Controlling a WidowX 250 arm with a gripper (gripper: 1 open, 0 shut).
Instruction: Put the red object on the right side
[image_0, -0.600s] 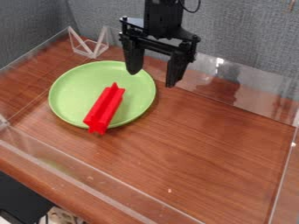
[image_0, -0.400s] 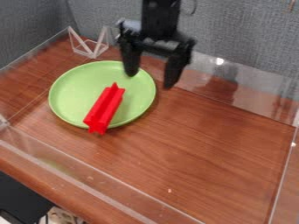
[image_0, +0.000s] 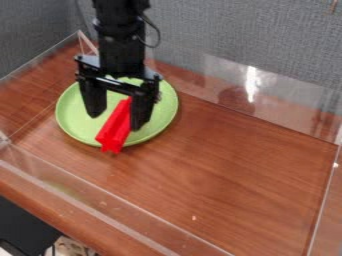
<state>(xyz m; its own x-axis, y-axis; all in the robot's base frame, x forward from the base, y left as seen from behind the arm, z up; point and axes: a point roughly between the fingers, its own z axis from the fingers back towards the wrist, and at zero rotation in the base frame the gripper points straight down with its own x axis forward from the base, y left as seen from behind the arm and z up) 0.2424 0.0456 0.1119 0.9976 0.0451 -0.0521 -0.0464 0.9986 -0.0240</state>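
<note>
While its fingers stand apart, the black claw (image_0: 116, 102) straddles the ridged red object (image_0: 116, 128) on the round green plate (image_0: 74, 108).

Even, fairly bright light falls from above — soft shadows only, a faint one beside the gripper (image_0: 118, 108) on the green plate (image_0: 74, 98). White glare streaks the clear wall (image_0: 254, 80) at the back. The picture is low-resolution and slightly soft — the arm looks a touch smeared.

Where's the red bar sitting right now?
In the camera view the red bar lies on the green plate, left of centre on the wooden table, its lower end past the plate's front rim, directly below the open hand.
</note>
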